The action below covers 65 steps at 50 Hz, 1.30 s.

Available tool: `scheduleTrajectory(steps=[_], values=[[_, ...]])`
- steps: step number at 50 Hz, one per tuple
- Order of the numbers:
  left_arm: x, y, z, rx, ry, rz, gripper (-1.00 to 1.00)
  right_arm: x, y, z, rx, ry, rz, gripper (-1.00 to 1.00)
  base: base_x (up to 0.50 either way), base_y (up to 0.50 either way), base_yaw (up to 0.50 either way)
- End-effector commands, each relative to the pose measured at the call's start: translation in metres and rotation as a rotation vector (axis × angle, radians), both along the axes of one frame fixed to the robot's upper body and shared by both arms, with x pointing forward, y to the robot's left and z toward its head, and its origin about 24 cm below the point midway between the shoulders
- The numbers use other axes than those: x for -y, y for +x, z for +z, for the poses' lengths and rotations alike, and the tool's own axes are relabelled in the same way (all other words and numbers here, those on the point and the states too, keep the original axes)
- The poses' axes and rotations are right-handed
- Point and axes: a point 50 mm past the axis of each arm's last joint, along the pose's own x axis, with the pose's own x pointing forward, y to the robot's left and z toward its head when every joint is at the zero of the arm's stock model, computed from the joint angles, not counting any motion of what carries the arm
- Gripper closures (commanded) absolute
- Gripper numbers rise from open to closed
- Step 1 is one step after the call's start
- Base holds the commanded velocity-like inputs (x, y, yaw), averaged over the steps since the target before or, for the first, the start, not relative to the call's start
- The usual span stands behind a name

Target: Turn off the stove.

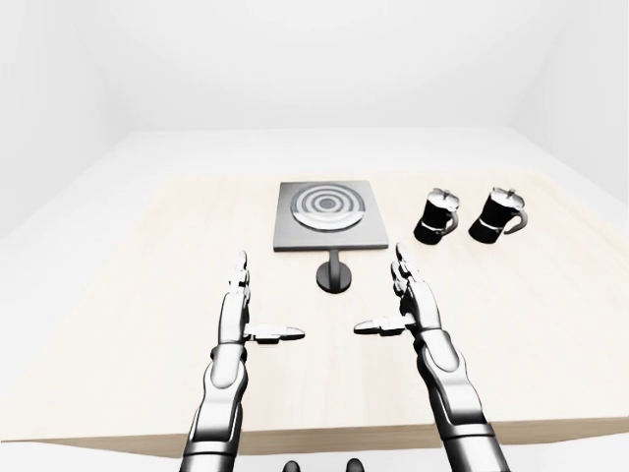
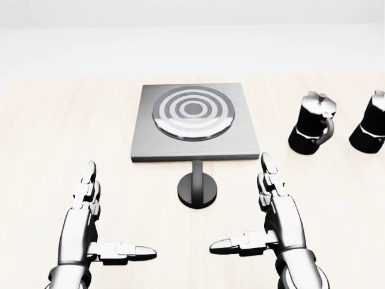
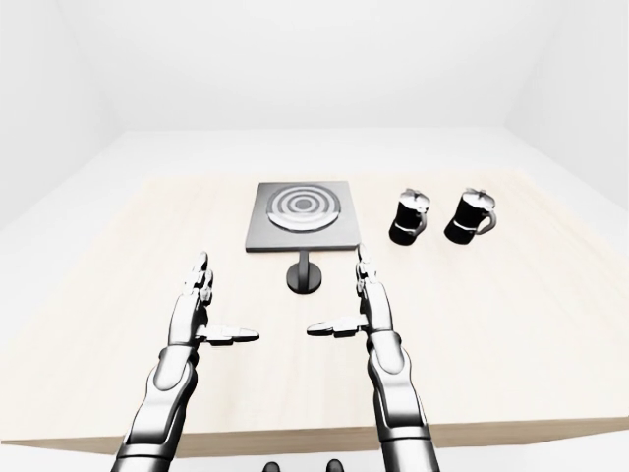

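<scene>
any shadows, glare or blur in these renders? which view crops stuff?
Head view: flat even light, sharp, no glare; soft shadow under the stove knob; the rightmost moka pot is cut by the right edge. Left-eye view: wider, sharp, washed-out white walls, both pots whole beside the stove. Right-eye view: nearly the same.

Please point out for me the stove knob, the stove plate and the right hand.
stove knob (image 2: 197, 191): head view, on its round dark top.
stove plate (image 2: 193, 110): head view, on the ringed burner's middle.
right hand (image 2: 278, 224): head view, on the palm's back.
</scene>
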Motion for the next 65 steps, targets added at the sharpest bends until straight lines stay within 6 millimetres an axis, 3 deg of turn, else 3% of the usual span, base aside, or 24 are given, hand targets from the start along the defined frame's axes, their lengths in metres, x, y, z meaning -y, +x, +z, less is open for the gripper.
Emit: scheduleTrajectory(steps=[1,18,22,32,39,52,54,65], values=[[0.0,0.0,0.0,0.0,-0.001,0.001,-1.0,0.001,0.0,-0.001,-0.006,0.001,-0.009,-1.0,0.2,0.0,0.0],[0.0,0.001,-0.004,-0.019,-0.001,0.004,-1.0,0.0,0.001,-0.002,-0.012,-0.009,-0.003,-1.0,0.12,0.0,0.0],[-0.002,-0.003,0.005,0.024,-0.018,0.005,-1.0,-0.001,0.002,-0.002,-0.014,-0.01,-0.005,-1.0,0.11,0.0,0.0],[-0.03,-0.015,0.026,0.121,-0.052,0.162,-1.0,-0.001,0.002,-0.001,-0.012,-0.013,-0.007,-1.0,0.0,0.0,0.0],[-0.064,-0.024,0.043,0.206,-0.056,0.386,-1.0,-0.002,0.003,-0.002,-0.013,-0.019,0.001,-1.0,0.0,0.0,0.0],[-0.104,-0.043,0.038,0.192,-0.006,0.644,-1.0,-0.001,0.002,-0.002,-0.013,-0.022,-0.007,-1.0,0.0,0.0,0.0],[-0.117,-0.056,0.034,0.186,0.033,0.796,-1.0,-0.001,0.002,-0.001,-0.01,-0.022,-0.008,-1.0,0.0,0.0,0.0],[-0.126,-0.068,0.032,0.167,0.023,0.787,-1.0,0.001,0.0,0.002,0.009,-0.019,-0.028,-1.0,0.0,0.0,0.0]])
